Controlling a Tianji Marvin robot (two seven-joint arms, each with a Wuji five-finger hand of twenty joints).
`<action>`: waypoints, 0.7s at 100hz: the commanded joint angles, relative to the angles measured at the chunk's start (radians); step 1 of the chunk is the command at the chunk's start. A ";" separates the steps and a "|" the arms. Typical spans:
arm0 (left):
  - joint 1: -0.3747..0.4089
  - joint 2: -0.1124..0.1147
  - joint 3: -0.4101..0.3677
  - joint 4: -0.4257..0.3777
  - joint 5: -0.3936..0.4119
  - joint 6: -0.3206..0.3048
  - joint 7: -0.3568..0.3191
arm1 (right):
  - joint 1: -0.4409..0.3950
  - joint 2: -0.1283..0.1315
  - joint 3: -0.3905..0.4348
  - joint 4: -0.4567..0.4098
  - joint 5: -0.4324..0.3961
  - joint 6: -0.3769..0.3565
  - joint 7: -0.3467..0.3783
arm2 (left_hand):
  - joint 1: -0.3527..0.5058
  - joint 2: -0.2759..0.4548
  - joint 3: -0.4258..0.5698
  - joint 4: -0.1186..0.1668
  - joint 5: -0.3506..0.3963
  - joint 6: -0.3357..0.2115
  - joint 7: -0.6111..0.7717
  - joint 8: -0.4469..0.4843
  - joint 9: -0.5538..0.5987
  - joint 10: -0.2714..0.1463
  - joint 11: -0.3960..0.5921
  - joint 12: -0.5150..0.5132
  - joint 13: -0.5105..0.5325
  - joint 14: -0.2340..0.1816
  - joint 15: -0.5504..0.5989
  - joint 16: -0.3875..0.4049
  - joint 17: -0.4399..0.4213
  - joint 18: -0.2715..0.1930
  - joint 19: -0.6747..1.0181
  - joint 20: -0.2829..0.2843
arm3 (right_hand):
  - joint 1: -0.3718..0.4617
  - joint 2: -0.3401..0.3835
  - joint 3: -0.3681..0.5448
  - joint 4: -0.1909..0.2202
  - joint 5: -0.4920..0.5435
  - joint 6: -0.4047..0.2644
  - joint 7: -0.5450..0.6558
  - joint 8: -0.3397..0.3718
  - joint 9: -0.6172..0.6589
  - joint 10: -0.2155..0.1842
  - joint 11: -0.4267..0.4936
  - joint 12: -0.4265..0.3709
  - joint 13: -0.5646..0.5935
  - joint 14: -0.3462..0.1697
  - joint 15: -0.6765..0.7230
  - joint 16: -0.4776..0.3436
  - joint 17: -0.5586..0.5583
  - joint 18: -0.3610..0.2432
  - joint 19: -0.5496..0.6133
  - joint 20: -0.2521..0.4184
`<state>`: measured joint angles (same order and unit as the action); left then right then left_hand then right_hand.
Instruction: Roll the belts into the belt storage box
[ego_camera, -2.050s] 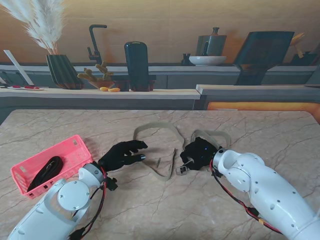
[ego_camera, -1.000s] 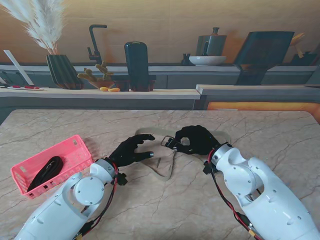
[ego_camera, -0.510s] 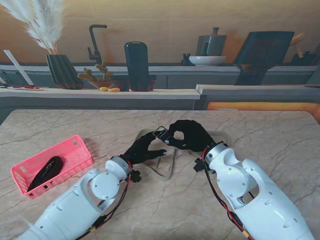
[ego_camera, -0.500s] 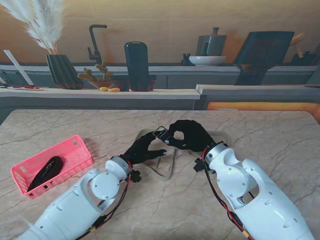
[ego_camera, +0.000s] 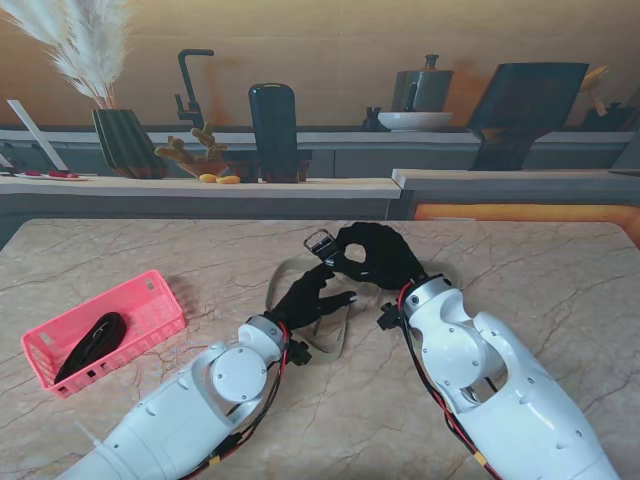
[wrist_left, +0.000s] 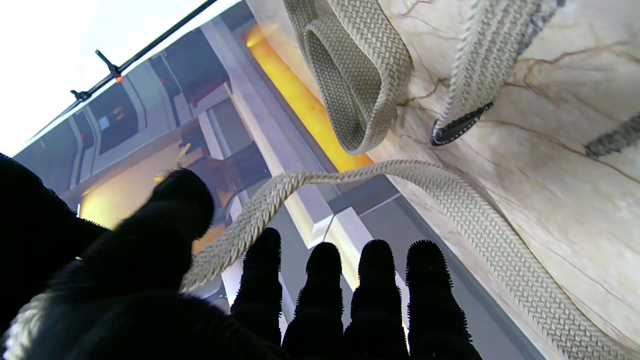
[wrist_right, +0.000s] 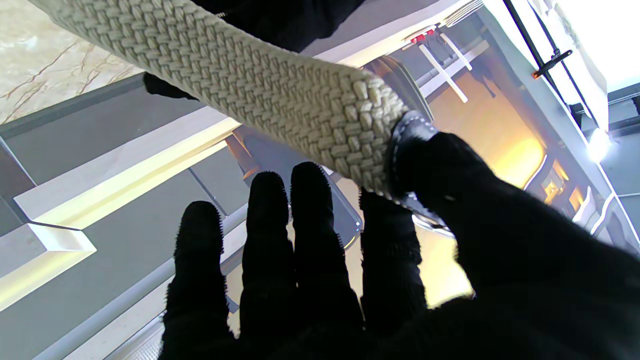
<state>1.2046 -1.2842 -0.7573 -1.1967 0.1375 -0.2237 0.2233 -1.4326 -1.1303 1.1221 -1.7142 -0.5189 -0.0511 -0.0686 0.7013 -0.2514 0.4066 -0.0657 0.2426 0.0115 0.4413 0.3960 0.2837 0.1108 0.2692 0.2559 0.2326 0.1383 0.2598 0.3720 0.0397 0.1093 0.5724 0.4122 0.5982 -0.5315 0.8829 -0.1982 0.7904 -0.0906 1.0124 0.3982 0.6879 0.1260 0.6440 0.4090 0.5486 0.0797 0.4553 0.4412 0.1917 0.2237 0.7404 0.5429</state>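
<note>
A beige woven belt (ego_camera: 338, 325) lies in loops mid-table. My right hand (ego_camera: 372, 256) is shut on its buckle end, thumb and forefinger pinching the strap (wrist_right: 280, 95) by the black leather tab, and the metal buckle (ego_camera: 320, 243) is lifted off the table. My left hand (ego_camera: 315, 295) is just nearer to me, fingers spread. The raised strap (wrist_left: 450, 200) runs between its thumb and fingers (wrist_left: 320, 280), unclamped. A folded loop (wrist_left: 360, 90) and a black tip (wrist_left: 457, 129) rest on the marble. The pink storage basket (ego_camera: 150, 295) sits far left with a rolled black belt (ego_camera: 90, 345) inside.
Behind the table's far edge runs a counter with a dark vase of pampas grass (ego_camera: 125, 140), a black faucet (ego_camera: 190, 85), a tall dark canister (ego_camera: 273, 130) and a white bowl (ego_camera: 415, 120). Both white forearms (ego_camera: 480, 380) cover the near table.
My right hand has carried the buckle end up off the table, farther away and leftward. My left hand has reached forward and right, coming under the raised strap.
</note>
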 joint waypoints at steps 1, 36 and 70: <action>0.007 -0.018 0.004 -0.004 -0.024 -0.002 -0.002 | 0.002 -0.011 -0.004 -0.002 0.003 0.009 -0.009 | 0.057 0.082 -0.092 0.007 0.023 -0.060 0.045 0.023 0.026 -0.053 0.024 -0.004 -0.006 -0.050 0.012 -0.007 -0.019 -0.048 0.021 -0.019 | 0.015 0.022 0.038 0.031 -0.004 -0.044 0.066 0.001 -0.025 0.011 0.025 0.010 -0.040 -0.008 0.019 0.004 -0.011 -0.011 -0.009 -0.001; 0.040 -0.032 -0.004 -0.028 -0.064 -0.013 0.037 | 0.005 -0.020 0.001 0.014 0.006 0.046 -0.044 | 0.430 0.265 -0.445 -0.016 0.193 -0.071 0.189 0.117 0.227 -0.060 0.093 0.036 0.079 -0.074 0.082 0.014 0.001 -0.032 0.116 0.007 | 0.016 0.022 0.031 0.038 -0.014 -0.049 0.070 -0.005 -0.025 0.010 0.037 0.015 -0.038 -0.009 0.029 0.008 -0.012 -0.013 -0.004 0.000; 0.052 -0.042 -0.007 -0.033 -0.054 -0.042 0.083 | 0.002 -0.022 -0.001 0.019 0.005 0.069 -0.053 | 0.480 0.229 -0.440 -0.002 0.273 -0.083 0.394 0.167 0.420 -0.056 0.177 0.083 0.191 -0.045 0.167 0.036 0.044 0.029 0.251 0.024 | 0.013 0.029 0.022 0.040 -0.024 -0.063 0.072 -0.010 -0.022 0.009 0.044 0.017 -0.034 -0.010 0.036 0.012 -0.012 -0.012 0.001 0.000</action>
<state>1.2447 -1.3152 -0.7609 -1.2165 0.0786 -0.2599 0.2904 -1.4259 -1.1474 1.1226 -1.6948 -0.5134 0.0089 -0.1211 1.1225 -0.0304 -0.0233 -0.0628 0.4905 -0.0230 0.7462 0.5278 0.6640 0.0539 0.4038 0.3110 0.3891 0.1044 0.3985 0.3920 0.0716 0.1377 0.7808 0.4168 0.5964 -0.5309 0.8767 -0.1981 0.7802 -0.0903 1.0357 0.3926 0.6873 0.1260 0.6667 0.4103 0.5486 0.0797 0.4789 0.4430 0.1915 0.2239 0.7403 0.5429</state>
